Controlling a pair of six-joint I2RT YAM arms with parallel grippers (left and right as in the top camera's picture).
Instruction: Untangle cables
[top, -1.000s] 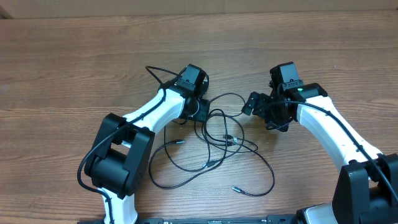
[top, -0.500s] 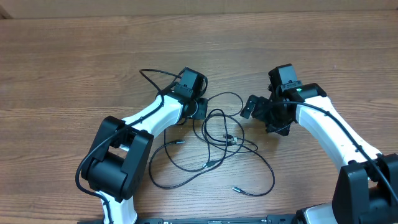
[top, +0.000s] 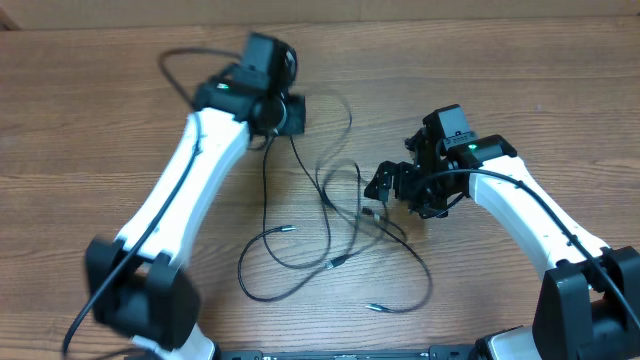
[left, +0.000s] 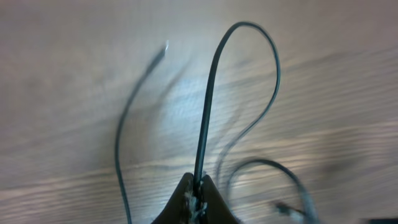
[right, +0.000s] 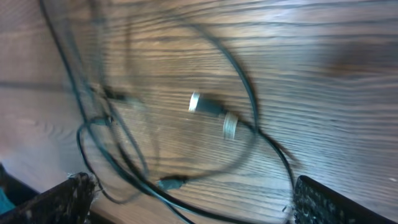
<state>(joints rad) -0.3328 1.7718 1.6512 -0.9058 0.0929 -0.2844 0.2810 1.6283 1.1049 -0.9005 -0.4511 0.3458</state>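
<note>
Thin black cables (top: 300, 268) lie tangled in loops on the wooden table, blurred where they are being pulled. My left gripper (top: 289, 118) is far back and to the left, shut on one cable (left: 208, 106) that arcs up from between its closed fingertips (left: 198, 186) and trails down to the tangle. My right gripper (top: 395, 190) hovers open at the tangle's right edge. In the right wrist view its fingers (right: 336, 202) stand wide apart over several strands and a silver-ringed connector (right: 211, 112). A loose plug (top: 377, 307) lies near the front.
The bare wooden table (top: 520, 80) stretches on all sides. A thicker black arm cable (top: 175, 70) loops beside the left wrist. Both arm bases sit at the front edge.
My left gripper closed on a cable and swung back and to the left, dragging the strand and stretching the tangle. My right gripper shifted slightly left toward the tangle, staying open.
</note>
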